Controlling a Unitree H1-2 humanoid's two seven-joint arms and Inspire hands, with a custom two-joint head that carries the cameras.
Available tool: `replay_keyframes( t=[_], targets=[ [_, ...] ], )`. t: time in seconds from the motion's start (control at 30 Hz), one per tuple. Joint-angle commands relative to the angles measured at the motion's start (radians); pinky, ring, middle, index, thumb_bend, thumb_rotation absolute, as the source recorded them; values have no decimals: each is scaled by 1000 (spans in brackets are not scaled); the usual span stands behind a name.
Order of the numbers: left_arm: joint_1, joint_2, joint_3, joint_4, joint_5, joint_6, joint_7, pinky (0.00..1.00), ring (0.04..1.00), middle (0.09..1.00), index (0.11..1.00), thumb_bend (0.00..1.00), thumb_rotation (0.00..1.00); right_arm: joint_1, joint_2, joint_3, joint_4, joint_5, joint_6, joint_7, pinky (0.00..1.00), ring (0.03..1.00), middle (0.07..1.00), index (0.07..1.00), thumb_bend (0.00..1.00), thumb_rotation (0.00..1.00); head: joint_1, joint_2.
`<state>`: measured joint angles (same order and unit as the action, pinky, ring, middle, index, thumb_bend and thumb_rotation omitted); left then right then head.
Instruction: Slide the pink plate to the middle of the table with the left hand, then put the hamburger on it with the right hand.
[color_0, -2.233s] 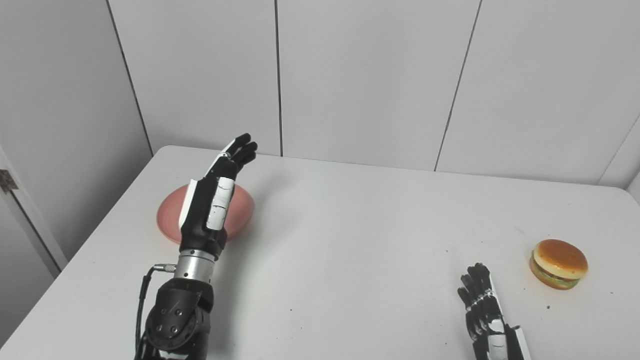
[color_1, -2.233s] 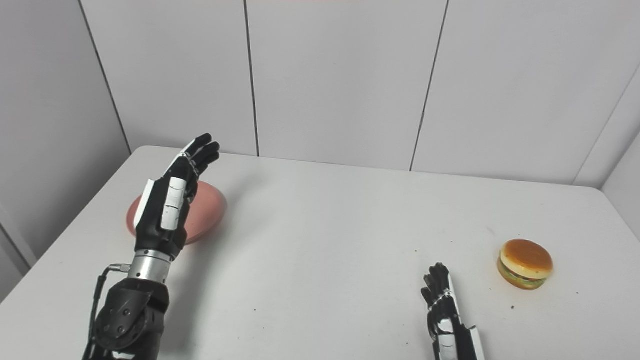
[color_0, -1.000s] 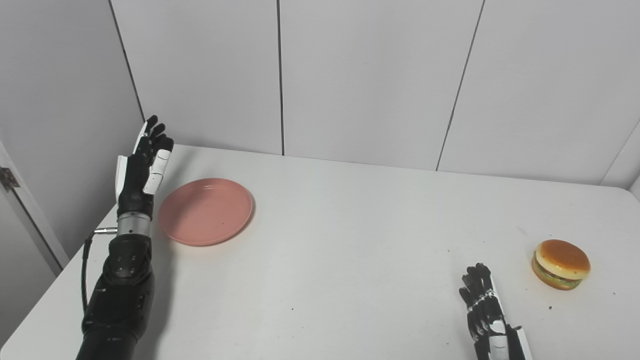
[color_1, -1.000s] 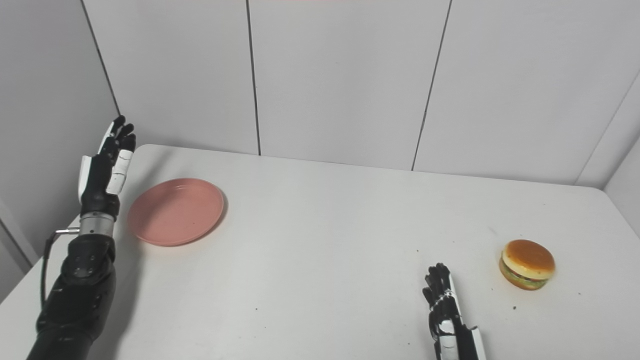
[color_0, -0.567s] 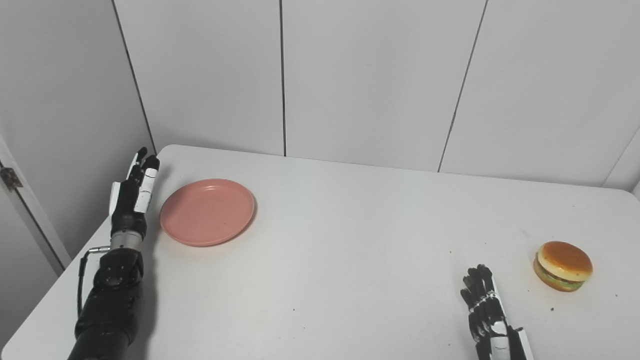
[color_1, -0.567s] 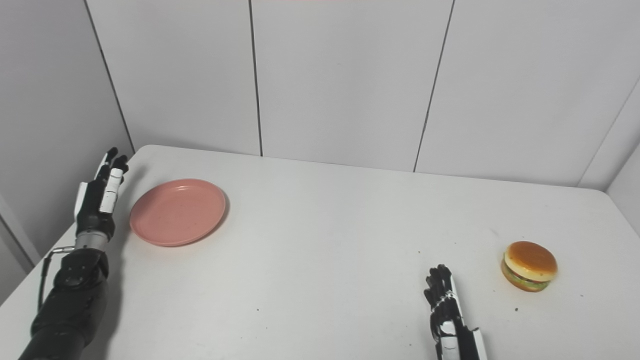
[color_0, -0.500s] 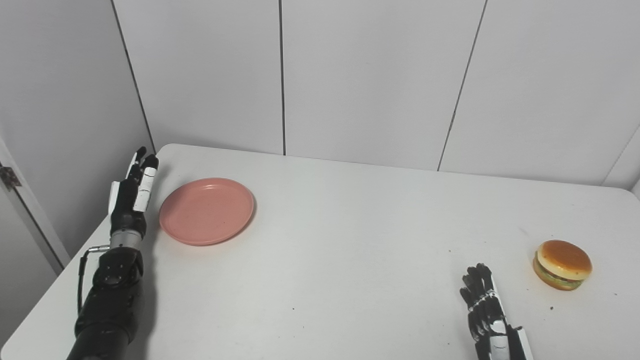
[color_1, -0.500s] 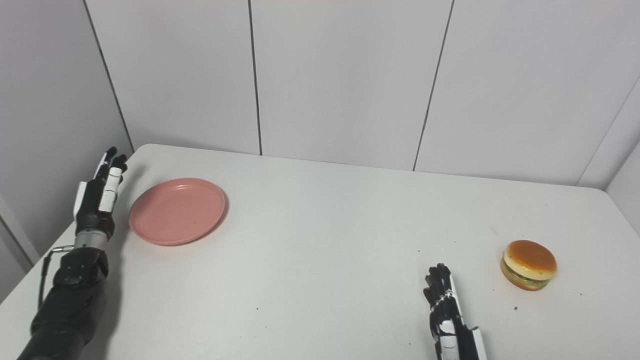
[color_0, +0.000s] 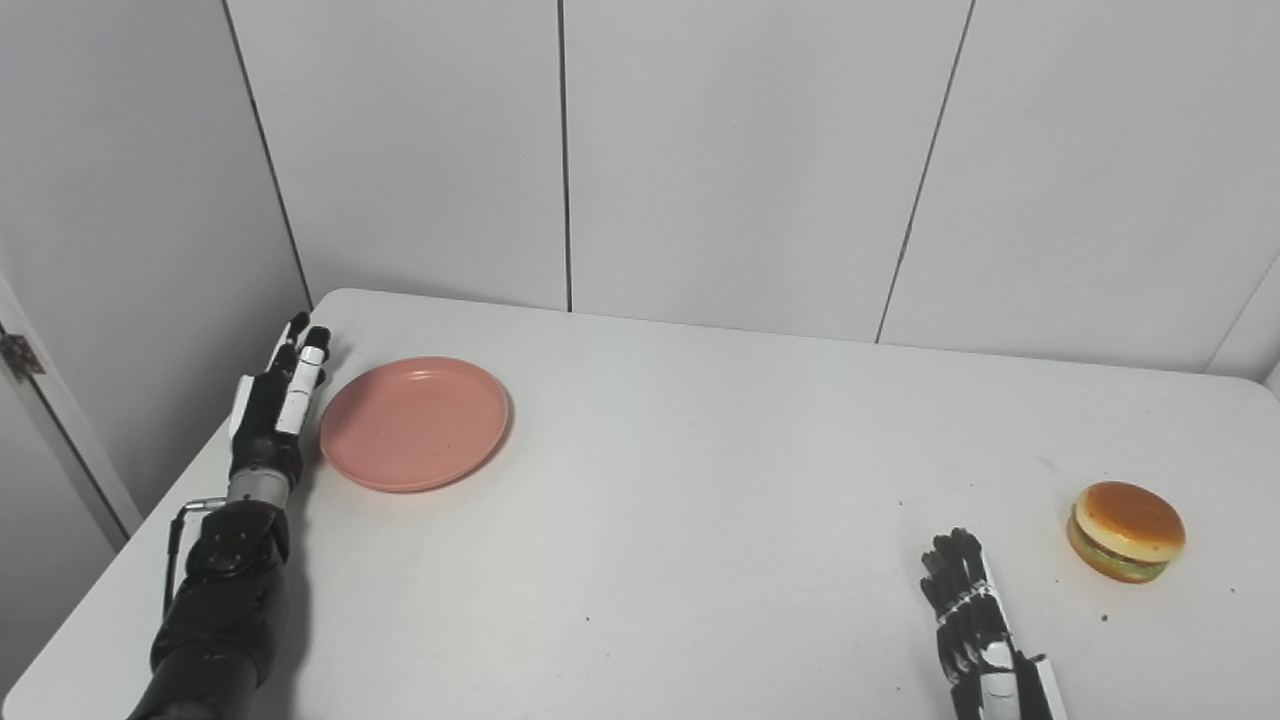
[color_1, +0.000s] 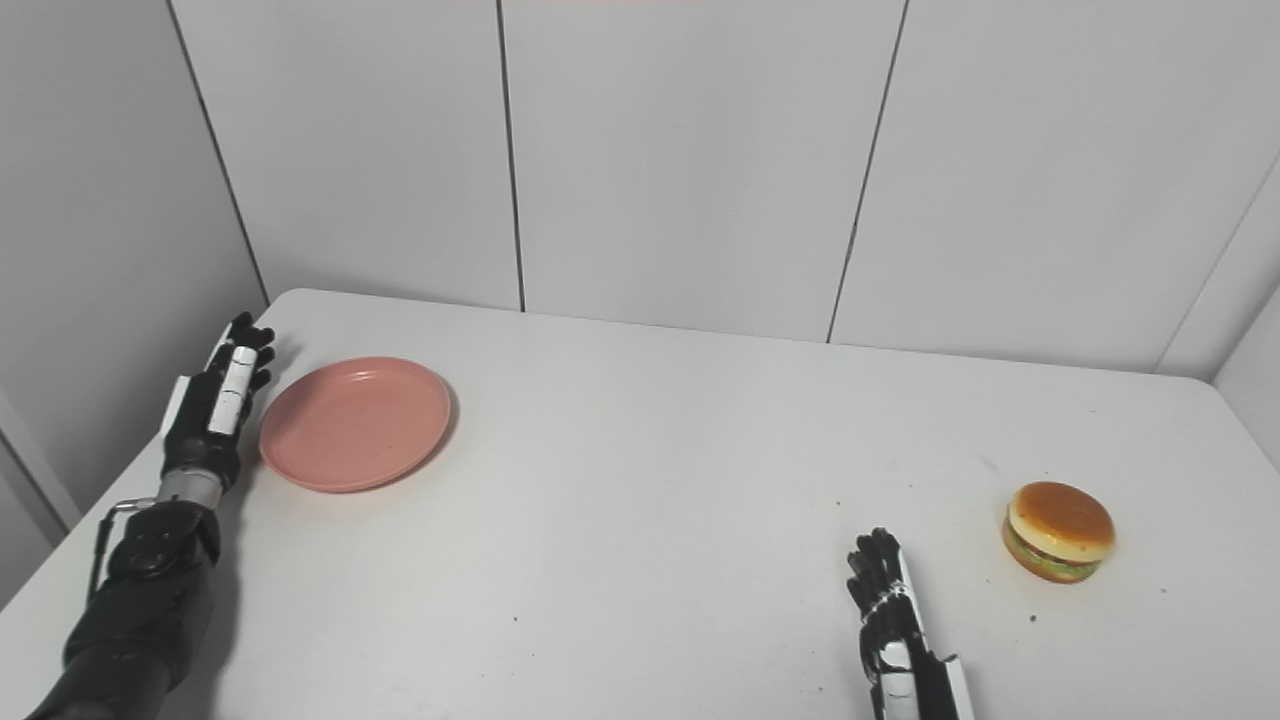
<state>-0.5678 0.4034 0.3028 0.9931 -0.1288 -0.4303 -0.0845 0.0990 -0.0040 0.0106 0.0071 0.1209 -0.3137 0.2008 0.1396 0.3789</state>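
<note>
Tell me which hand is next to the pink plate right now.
The left hand, flat and open beside the pink plate at its left rim. The right hand hovers near the hamburger instead.

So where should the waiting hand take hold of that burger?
Probably around the burger's round sides, below the domed top bun, coming from above and from its left, where the right hand hovers open above the table. The burger sits upright with nothing else near it.

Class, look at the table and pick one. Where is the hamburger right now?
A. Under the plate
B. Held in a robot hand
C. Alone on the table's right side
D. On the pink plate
C: the hamburger sits on the bare table, far from the pink plate.
</note>
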Motion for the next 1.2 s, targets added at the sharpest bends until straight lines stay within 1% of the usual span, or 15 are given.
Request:
replay_keyframes(
  t=[0.0,0.13,0.17,0.27,0.4,0.43,0.53,0.63,0.7,0.77,0.87,0.93,1.1,1.17],
  targets=[
    [-45,25,-3,-13,1,-39,-22,949,948,928,965,866,886,50,-36,5,40,-14,73,-2,1000,977,969,978,835,1000,1,1],
    [-51,15,-10,9,8,-39,-21,945,945,930,969,883,882,51,-35,7,40,-12,73,0,1000,979,970,980,836,1000,-2,2],
    [-52,12,-11,9,9,-39,-17,928,933,921,964,894,882,50,-34,6,42,-11,72,0,1000,980,971,981,839,1000,-2,2],
    [-58,5,-10,34,1,-39,-25,936,930,918,963,865,877,48,-31,6,45,-12,69,-3,1000,976,968,976,840,1000,-3,1],
    [-52,-8,-14,22,0,-39,-32,927,923,917,960,846,868,45,-28,7,49,-14,67,-3,1000,977,967,978,838,1000,-5,0],
    [-51,-14,-14,22,-4,-40,-32,913,918,916,957,874,864,45,-29,8,49,-15,66,-3,1000,975,966,977,834,1000,-6,0],
    [-50,-27,-10,27,-17,-40,-37,910,926,923,957,898,856,46,-29,7,46,-14,66,-3,1000,971,964,974,832,1000,-7,2],
    [-43,-40,-14,8,-23,-39,-48,915,937,921,952,855,863,50,-29,7,39,-13,70,-3,1000,966,959,974,836,1000,-7,7],
    [-42,-48,-16,-1,-31,-39,-60,916,937,917,948,845,860,52,-30,8,37,-13,70,-2,1000,966,959,975,836,1000,-7,8],
    [-43,-54,-18,-4,-37,-39,-70,926,935,903,933,858,840,53,-31,8,35,-15,70,-2,1000,966,959,978,839,1000,-8,9],
    [-41,-63,-25,-15,-37,-39,-77,928,934,902,945,887,841,53,-32,7,35,-13,73,-1,1000,970,965,977,836,1000,-9,10],
    [-37,-74,-29,-28,-44,-38,-84,916,927,894,938,901,833,53,-31,6,33,-11,75,-3,1000,965,961,971,828,1000,-9,11],
    [-28,-95,-51,-60,-37,-37,-72,873,906,882,924,925,839,55,-31,9,29,-12,80,-1,1000,971,966,975,823,1000,-10,11],
    [-25,-99,-59,-66,-38,-38,-71,856,901,881,924,918,848,56,-30,10,26,-14,83,-2,1000,973,967,977,826,1000,-13,13]
  ],
)
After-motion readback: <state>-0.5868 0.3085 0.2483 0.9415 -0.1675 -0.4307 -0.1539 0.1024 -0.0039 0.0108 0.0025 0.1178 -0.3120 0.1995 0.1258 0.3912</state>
